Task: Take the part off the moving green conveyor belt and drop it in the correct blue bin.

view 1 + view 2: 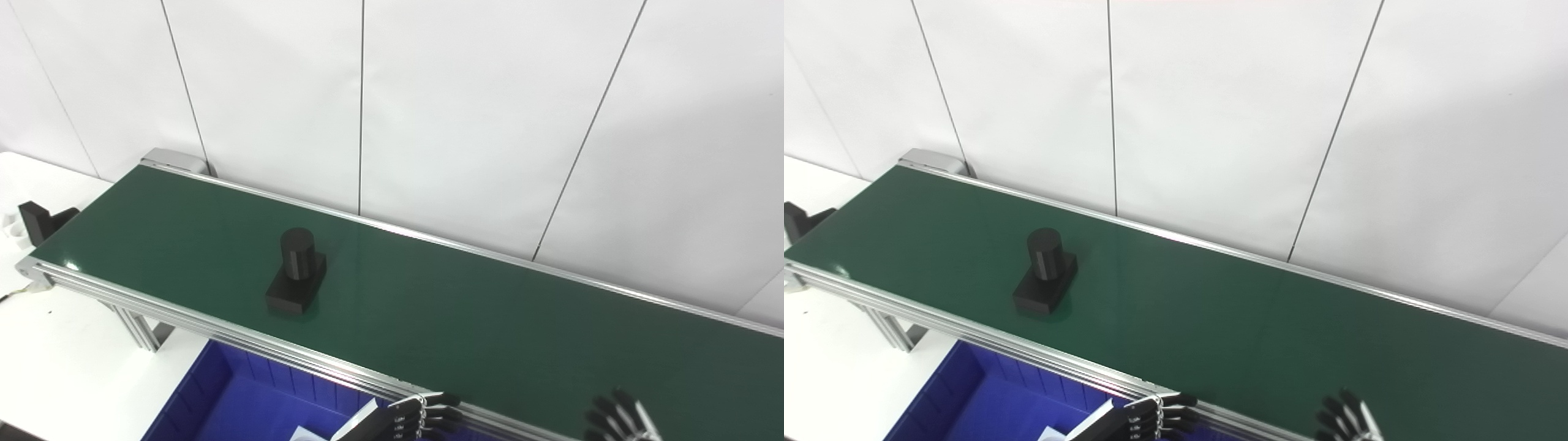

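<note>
A black part (296, 271), a short cylinder standing on a flat rectangular base, rests upright on the green conveyor belt (465, 318) toward its left half. My left hand (416, 418) is at the bottom edge, just below the belt's near rail, holding nothing, its fingers side by side and pointing right. My right hand (618, 421) shows only its fingertips at the bottom right, spread apart over the belt. Both hands are well to the right of the part and apart from it. A blue bin (245, 398) sits below the belt's near rail.
An aluminium rail (202, 331) runs along the belt's near side, with a support leg (138, 324) on the white table. A black bracket (40, 220) stands at the belt's left end. White wall panels are behind the belt.
</note>
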Controlling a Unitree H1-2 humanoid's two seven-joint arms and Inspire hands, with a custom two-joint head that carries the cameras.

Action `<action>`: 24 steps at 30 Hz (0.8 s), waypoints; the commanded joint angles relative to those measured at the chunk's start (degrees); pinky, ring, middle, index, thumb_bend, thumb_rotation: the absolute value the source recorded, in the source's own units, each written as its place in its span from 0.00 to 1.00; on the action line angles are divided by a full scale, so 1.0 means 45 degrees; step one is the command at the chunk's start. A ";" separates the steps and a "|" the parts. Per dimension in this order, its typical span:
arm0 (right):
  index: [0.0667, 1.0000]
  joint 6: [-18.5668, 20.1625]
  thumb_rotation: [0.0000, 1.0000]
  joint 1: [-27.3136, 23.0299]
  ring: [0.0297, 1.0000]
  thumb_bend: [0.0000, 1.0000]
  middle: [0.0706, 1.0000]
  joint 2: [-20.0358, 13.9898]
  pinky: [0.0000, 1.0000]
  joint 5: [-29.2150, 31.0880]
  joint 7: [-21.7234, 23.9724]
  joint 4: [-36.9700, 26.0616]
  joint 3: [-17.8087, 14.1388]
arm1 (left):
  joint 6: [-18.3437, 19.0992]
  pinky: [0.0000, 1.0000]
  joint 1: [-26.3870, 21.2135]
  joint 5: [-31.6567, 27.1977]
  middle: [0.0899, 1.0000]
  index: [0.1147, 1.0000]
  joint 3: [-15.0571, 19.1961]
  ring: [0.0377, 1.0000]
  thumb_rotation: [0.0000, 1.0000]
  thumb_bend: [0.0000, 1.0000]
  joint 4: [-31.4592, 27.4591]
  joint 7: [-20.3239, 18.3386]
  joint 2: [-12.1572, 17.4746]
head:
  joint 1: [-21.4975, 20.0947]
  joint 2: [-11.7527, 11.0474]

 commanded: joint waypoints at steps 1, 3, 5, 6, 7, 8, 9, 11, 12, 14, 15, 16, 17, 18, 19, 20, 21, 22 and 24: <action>0.90 0.0289 0.92 -0.0352 0.78 0.52 0.82 -0.0001 0.70 -0.0099 0.0049 -0.0660 -0.0075 | -0.0523 0.76 -0.0219 -0.0018 0.80 0.82 -0.0043 0.78 0.48 0.99 -0.0205 -0.0026 -0.0115 | -0.0074 -0.0001; 0.90 0.0465 0.92 -0.0670 0.78 0.52 0.82 -0.0029 0.69 -0.0263 0.0089 -0.0847 -0.0098 | -0.0542 0.76 -0.0257 -0.0044 0.80 0.82 -0.0039 0.78 0.47 0.99 -0.0164 -0.0049 -0.0111 | -0.0135 -0.0024; 0.90 0.0646 0.91 -0.0998 0.79 0.55 0.83 -0.0050 0.68 -0.0382 0.0127 -0.0896 -0.0113 | -0.0538 0.76 -0.0283 -0.0047 0.80 0.83 -0.0040 0.78 0.47 0.99 -0.0139 -0.0060 -0.0110 | -0.0194 -0.0039; 0.89 0.0714 0.92 -0.1129 0.79 0.57 0.83 -0.0051 0.68 -0.0433 0.0137 -0.0889 -0.0122 | -0.0522 0.76 -0.0289 -0.0051 0.80 0.82 -0.0040 0.78 0.47 0.99 -0.0132 -0.0063 -0.0111 | -0.0194 -0.0039; 0.89 0.0820 0.91 -0.1306 0.78 0.58 0.83 -0.0045 0.66 -0.0527 0.0140 -0.0874 -0.0138 | -0.0509 0.76 -0.0290 -0.0075 0.80 0.82 -0.0044 0.78 0.47 0.99 -0.0119 -0.0081 -0.0109 | -0.0194 -0.0039; 0.89 0.0899 0.90 -0.1424 0.78 0.58 0.83 -0.0044 0.65 -0.0591 0.0139 -0.0866 -0.0146 | -0.0503 0.76 -0.0290 -0.0092 0.80 0.82 -0.0047 0.78 0.46 1.00 -0.0110 -0.0094 -0.0108 | -0.0194 -0.0039; 0.89 0.1083 0.89 -0.1616 0.78 0.58 0.83 -0.0045 0.65 -0.0678 0.0150 -0.0849 -0.0150 | -0.0510 0.76 -0.0304 -0.0103 0.80 0.82 -0.0045 0.78 0.46 1.00 -0.0094 -0.0108 -0.0102 | -0.0297 -0.0055; 0.89 0.1344 0.86 -0.1973 0.78 0.57 0.83 -0.0058 0.64 -0.0850 0.0168 -0.0767 -0.0152 | -0.0513 0.76 -0.0319 -0.0131 0.80 0.82 -0.0041 0.78 0.46 1.00 -0.0083 -0.0145 -0.0087 | -0.0360 -0.0044; 0.89 0.1432 0.84 -0.2127 0.77 0.56 0.82 -0.0067 0.63 -0.0933 0.0172 -0.0720 -0.0150 | -0.0510 0.76 -0.0321 -0.0147 0.80 0.82 -0.0041 0.78 0.46 1.00 -0.0083 -0.0165 -0.0080 | -0.0360 -0.0044; 0.89 0.1513 0.82 -0.2462 0.76 0.54 0.82 -0.0090 0.61 -0.1184 0.0173 -0.0597 -0.0132 | -0.0524 0.76 -0.0309 -0.0167 0.80 0.82 -0.0035 0.78 0.46 1.00 -0.0092 -0.0192 -0.0058 | -0.0425 -0.0014; 0.89 0.1587 0.81 -0.2656 0.75 0.54 0.81 -0.0089 0.61 -0.1289 0.0167 -0.0506 -0.0128 | -0.0510 0.76 -0.0296 -0.0160 0.80 0.82 -0.0036 0.78 0.46 1.00 -0.0128 -0.0205 -0.0034 | -0.0492 0.0028; 0.89 0.1642 0.80 -0.2787 0.75 0.55 0.81 -0.0088 0.61 -0.1357 0.0160 -0.0443 -0.0125 | -0.0498 0.76 -0.0288 -0.0154 0.80 0.82 -0.0038 0.78 0.46 1.00 -0.0154 -0.0213 -0.0016 | -0.0492 0.0028; 0.89 0.1781 0.79 -0.3011 0.75 0.56 0.81 -0.0086 0.61 -0.1399 0.0181 -0.0339 -0.0116 | -0.0468 0.76 -0.0273 -0.0182 0.80 0.82 -0.0034 0.78 0.46 1.00 -0.0183 -0.0236 0.0010 | -0.0581 0.0058; 0.89 0.1882 0.76 -0.3165 0.76 0.54 0.81 -0.0086 0.62 -0.1426 0.0196 -0.0270 -0.0108 | -0.0448 0.76 -0.0264 -0.0205 0.80 0.82 -0.0031 0.78 0.46 1.00 -0.0200 -0.0251 0.0028 | -0.0581 0.0058; 0.90 0.2048 0.72 -0.3365 0.77 0.51 0.82 -0.0088 0.63 -0.1458 0.0232 -0.0185 -0.0097 | -0.0430 0.76 -0.0244 -0.0237 0.80 0.82 -0.0026 0.78 0.46 1.00 -0.0226 -0.0265 0.0040 | -0.0619 0.0082; 0.90 0.2193 0.71 -0.3537 0.77 0.50 0.82 -0.0089 0.63 -0.1465 0.0271 -0.0108 -0.0089 | -0.0415 0.76 -0.0229 -0.0253 0.80 0.82 -0.0022 0.78 0.46 1.00 -0.0249 -0.0273 0.0053 | -0.0635 0.0098; 0.90 0.2302 0.69 -0.3711 0.77 0.49 0.82 -0.0095 0.64 -0.1512 0.0301 -0.0035 -0.0080 | -0.0374 0.76 -0.0209 -0.0248 0.80 0.82 -0.0018 0.78 0.46 1.00 -0.0287 -0.0271 0.0064 | -0.0646 0.0114; 0.90 0.2372 0.67 -0.3826 0.78 0.48 0.82 -0.0094 0.65 -0.1546 0.0329 0.0012 -0.0079 | -0.0344 0.76 -0.0195 -0.0243 0.80 0.82 -0.0016 0.78 0.46 1.00 -0.0312 -0.0269 0.0073 | -0.0646 0.0114; 0.90 0.2389 0.64 -0.4162 0.78 0.46 0.82 -0.0101 0.67 -0.1646 0.0352 0.0230 -0.0073 | -0.0258 0.76 -0.0138 -0.0243 0.80 0.82 -0.0006 0.79 0.46 1.00 -0.0413 -0.0272 0.0108 | -0.0722 0.0156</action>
